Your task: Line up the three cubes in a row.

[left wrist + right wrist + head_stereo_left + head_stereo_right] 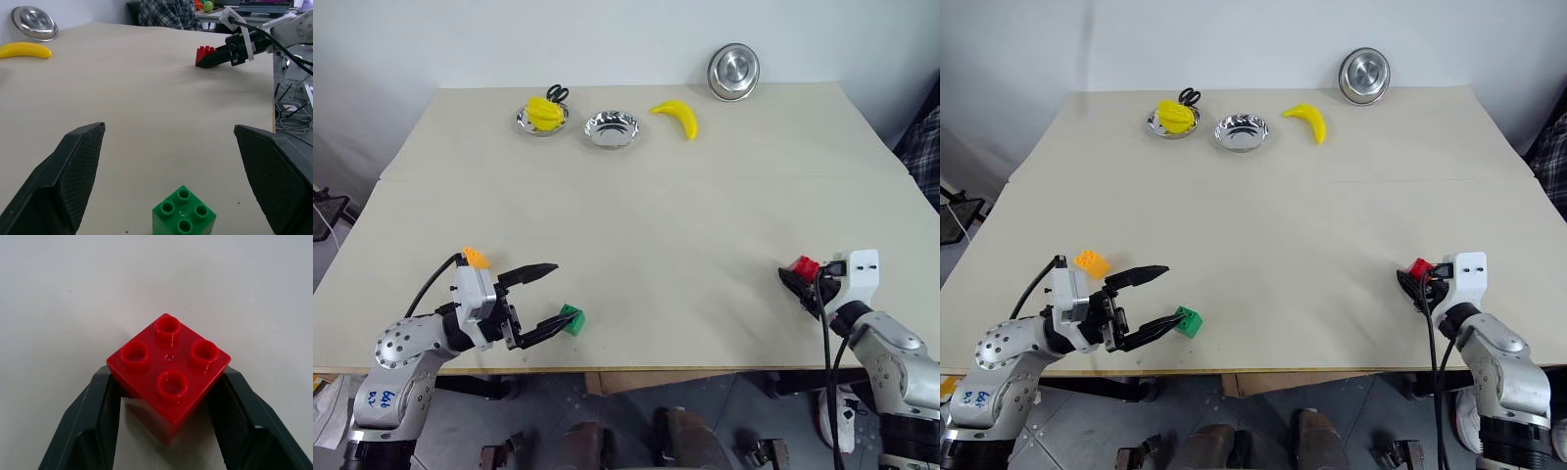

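The red cube (pixel 168 372) is pinched corner to corner between the right gripper's (pixel 800 281) two fingers at the lower right of the head view, seemingly for carrying toward the others. The green cube (pixel 572 318) lies at lower left, between the tips of the wide-open left gripper (pixel 544 299), ungripped. The orange cube (pixel 1091 262) sits just behind that wrist, on the table (pixel 656 215)

A red cube (pixel 168 369) is in the right gripper; a green cube (pixel 572 318) and an orange cube (pixel 1091 262) lie on the beige bench (pixel 636 225). The banana (pixel 677 117) is yellow; the dishes (pixel 611 128) are shiny silver.
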`<state>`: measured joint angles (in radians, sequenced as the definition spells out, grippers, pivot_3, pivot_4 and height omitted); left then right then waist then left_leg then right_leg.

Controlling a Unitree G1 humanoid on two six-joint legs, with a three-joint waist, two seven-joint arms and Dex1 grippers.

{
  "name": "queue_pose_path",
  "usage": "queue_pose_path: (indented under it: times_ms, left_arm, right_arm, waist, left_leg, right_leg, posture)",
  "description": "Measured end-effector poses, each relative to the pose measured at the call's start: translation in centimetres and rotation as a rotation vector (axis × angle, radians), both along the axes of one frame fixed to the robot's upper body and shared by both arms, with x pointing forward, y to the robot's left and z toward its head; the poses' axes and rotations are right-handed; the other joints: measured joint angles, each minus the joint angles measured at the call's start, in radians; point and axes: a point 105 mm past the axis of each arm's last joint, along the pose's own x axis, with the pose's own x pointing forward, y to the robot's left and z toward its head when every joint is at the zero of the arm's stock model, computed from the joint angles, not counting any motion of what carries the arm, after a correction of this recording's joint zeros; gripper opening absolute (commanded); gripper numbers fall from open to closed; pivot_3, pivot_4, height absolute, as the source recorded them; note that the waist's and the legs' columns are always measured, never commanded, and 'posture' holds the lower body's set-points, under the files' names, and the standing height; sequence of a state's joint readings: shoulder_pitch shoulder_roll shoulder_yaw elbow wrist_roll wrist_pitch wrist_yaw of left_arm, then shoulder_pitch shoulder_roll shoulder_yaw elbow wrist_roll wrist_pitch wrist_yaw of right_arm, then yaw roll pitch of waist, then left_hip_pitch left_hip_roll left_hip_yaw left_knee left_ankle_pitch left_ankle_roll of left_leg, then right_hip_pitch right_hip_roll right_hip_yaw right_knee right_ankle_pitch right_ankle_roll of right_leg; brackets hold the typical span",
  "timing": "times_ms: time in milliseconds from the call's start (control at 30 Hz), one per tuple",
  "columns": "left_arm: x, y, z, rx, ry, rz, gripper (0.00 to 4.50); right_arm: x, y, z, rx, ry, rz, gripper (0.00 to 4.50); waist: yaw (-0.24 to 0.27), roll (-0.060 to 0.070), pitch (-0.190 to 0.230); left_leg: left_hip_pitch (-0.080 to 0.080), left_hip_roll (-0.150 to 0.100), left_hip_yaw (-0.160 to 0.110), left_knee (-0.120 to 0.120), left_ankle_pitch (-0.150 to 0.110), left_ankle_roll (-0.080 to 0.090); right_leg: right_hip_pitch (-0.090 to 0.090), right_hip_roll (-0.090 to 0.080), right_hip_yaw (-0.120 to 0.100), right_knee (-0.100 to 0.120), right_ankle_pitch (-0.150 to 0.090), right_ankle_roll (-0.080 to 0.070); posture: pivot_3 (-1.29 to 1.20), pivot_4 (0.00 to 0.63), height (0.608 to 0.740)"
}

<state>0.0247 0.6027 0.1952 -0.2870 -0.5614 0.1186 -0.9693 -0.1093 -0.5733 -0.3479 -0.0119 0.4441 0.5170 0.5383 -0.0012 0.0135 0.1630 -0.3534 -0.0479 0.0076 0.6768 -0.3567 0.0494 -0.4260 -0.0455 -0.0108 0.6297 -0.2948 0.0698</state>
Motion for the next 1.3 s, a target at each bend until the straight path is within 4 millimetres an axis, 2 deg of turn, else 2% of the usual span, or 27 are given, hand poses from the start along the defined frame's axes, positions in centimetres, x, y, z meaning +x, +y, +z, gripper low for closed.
queue_pose_path:
  times_ms: [233, 367, 533, 767, 1100, 1200, 1300]
  left_arm:
    - [0.1, -0.2, 0.3, 0.0, -0.01, -0.01, 4.5]
    - [0.1, -0.2, 0.3, 0.001, -0.009, -0.01, 4.5]
    - [0.1, -0.2, 0.2, 0.001, -0.007, -0.01, 4.5]
    - [0.2, -0.3, 0.2, 0.003, -0.005, -0.022, 4.5]
    - [0.6, -0.5, 0.4, 0.009, 0.005, -0.052, 4.5]
    - [0.6, -0.5, 0.4, 0.009, 0.01, -0.052, 4.5]
    - [0.5, -0.5, 0.3, 0.01, 0.012, -0.052, 4.5]
  right_arm:
    - [0.1, -0.1, 0.1, -0.072, 0.006, 0.183, 4.45]
    - [0.1, -0.4, 0.0, -0.113, -0.003, 0.213, 4.45]
    - [-0.6, -1.2, -0.1, -0.086, 0.007, 0.097, 4.45]
    - [-1.9, 0.6, -0.2, 0.039, 0.024, -0.098, 4.45]
    - [-0.9, 2.6, -0.1, 0.084, 0.017, -0.331, 4.45]
    - [-0.8, 2.9, -0.2, 0.08, 0.014, -0.382, 3.88]
    - [-0.8, 3.1, -0.3, 0.074, 0.013, -0.405, 2.93]
  waist:
    - [0.0, 0.0, 0.0]
    - [0.001, 0.0, 0.0]
    - [0.005, 0.0, 0.0]
    - [0.003, 0.0, 0.0]
    - [-0.002, -0.001, 0.0]
    - [-0.002, -0.001, -0.001]
    - [-0.003, -0.001, -0.001]
  left_leg:
    - [0.0, 0.0, 0.0, 0.0, 0.0, 0.0]
    - [0.0, 0.0, 0.0, 0.0, 0.0, 0.0]
    - [-0.001, 0.0, -0.001, 0.0, 0.0, 0.0]
    - [-0.001, 0.0, -0.001, -0.001, 0.0, 0.0]
    - [-0.001, 0.0, 0.0, -0.002, 0.0, 0.0]
    - [-0.001, 0.0, -0.001, -0.003, 0.0, -0.001]
    - [0.0, 0.0, 0.0, -0.003, 0.0, -0.001]
  right_leg:
    - [0.0, 0.0, 0.0, 0.0, 0.0, 0.0]
    - [0.0, 0.0, 0.0, -0.001, 0.0, 0.0]
    - [0.0, 0.0, 0.0, -0.001, 0.0, 0.0]
    - [0.0, 0.0, 0.0, -0.001, 0.0, 0.0]
    - [-0.001, 0.0, 0.0, 0.0, 0.0, 0.0]
    - [-0.002, 0.0, 0.0, 0.0, 0.0, 0.0]
    - [-0.002, 0.0, 0.0, -0.001, 0.0, 0.0]
  posture:
    - [0.0, 0.15, 0.74]
    - [0.0, 0.15, 0.74]
    - [0.0, 0.15, 0.74]
    - [0.0, 0.15, 0.74]
    - [0.0, 0.15, 0.74]
    - [0.0, 0.15, 0.74]
    - [0.0, 0.15, 0.74]
